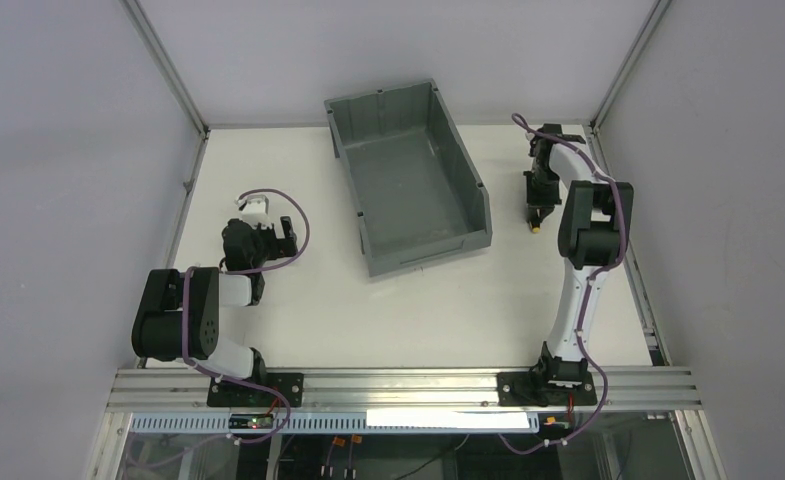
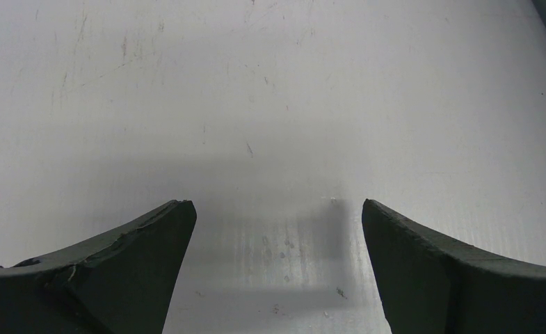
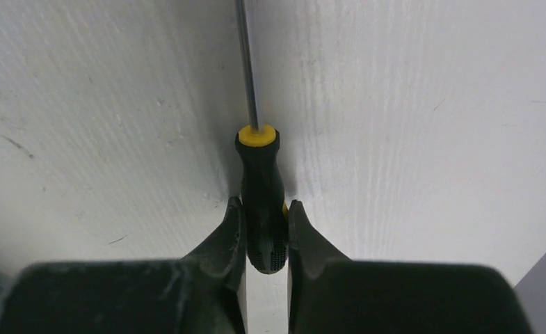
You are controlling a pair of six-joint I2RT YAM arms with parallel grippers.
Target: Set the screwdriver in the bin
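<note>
On the white counter (image 1: 448,320), the dark grey bin (image 1: 408,185) stands a little turned, near the far edge. The left arm (image 1: 183,310) is well apart on its left, the left jaws wide open over the counter. Right of the bin, the right jaws are closed on the black handle of the screwdriver (image 3: 261,181).

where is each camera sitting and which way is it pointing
Top external: fixed high behind the arm bases, looking down on the table, the bin and both whole arms.
Left wrist: on the left arm, facing the table surface; only the two spread fingers of the left gripper show.
Right wrist: on the right arm, looking along the right gripper, shut on the handle of the screwdriver.
Shared: top and right wrist both show the screwdriver, held beside the bin.
</note>
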